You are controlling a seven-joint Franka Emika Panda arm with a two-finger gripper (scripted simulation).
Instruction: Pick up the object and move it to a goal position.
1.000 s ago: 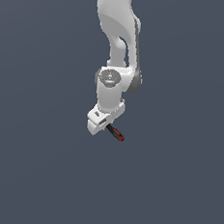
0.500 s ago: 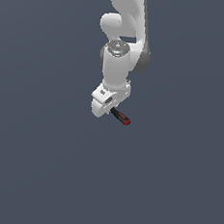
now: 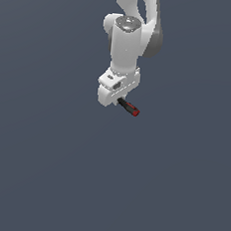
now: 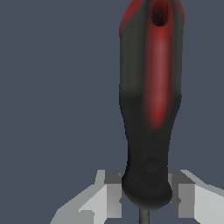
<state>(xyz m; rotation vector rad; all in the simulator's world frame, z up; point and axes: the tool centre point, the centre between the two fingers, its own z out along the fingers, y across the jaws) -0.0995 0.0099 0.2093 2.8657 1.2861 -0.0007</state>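
In the exterior view, you had the arm (image 3: 129, 34) reaching down from the top of the frame, with the claw (image 3: 120, 99) at its lower end. The screwdriver (image 3: 128, 108) stuck out from under the claw toward the exterior view's right and slightly downward, its red end outermost. It touched nothing but the claw. Around it there was only plain dark grey with no shadow or edge, so you could not tell from this view how high the tool hung over the bench, and no goal marker showed anywhere.

In the wrist view, the screwdriver's handle (image 4: 151, 105) filled most of the frame, black with a red stripe and a red tip with a hole in it. The two pale fingers (image 4: 106, 194) sat tight against either side of the handle's base, just where the thin shaft (image 4: 143, 216) began, so the claw was closed on the tool.

By my reading, your pickup was done and the grip looked firm. What remained was the carry to the goal, and you had no way to judge how much of it was left.
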